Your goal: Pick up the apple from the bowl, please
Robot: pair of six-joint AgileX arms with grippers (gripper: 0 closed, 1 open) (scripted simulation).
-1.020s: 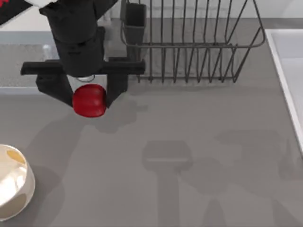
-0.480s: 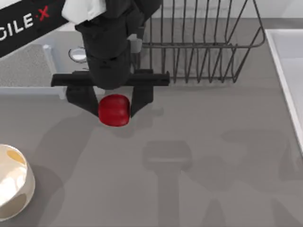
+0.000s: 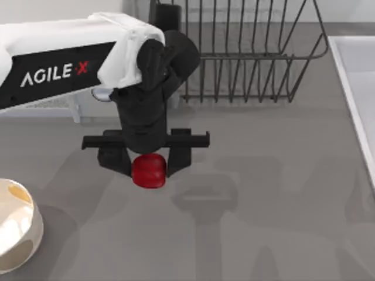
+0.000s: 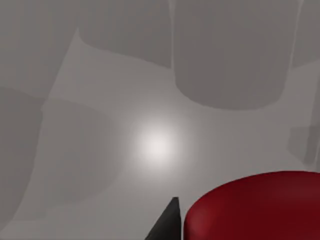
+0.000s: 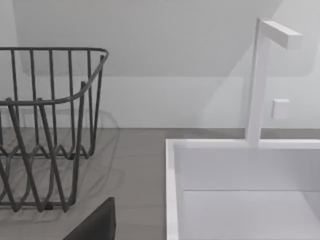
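With the apple (image 3: pixel 148 171) clamped between my left hand (image 3: pixel 147 167)'s fingers, well clear of the bowl (image 3: pixel 17 225) and above the worktop (image 3: pixel 281 175), I judge the pick done; next: hold steady.

The apple (image 3: pixel 148 171) is shiny red. The left end effector (image 3: pixel 147 166) around it is black, on a white arm (image 3: pixel 64 52) with a black stripe and white letters. The bowl (image 3: pixel 17 225) is cream with an orange-tan patch inside. The counter (image 3: pixel 281 175) is plain grey. The wire rack (image 3: pixel 246 52) is dark grey. The sink (image 5: pixel 240 190) is white.
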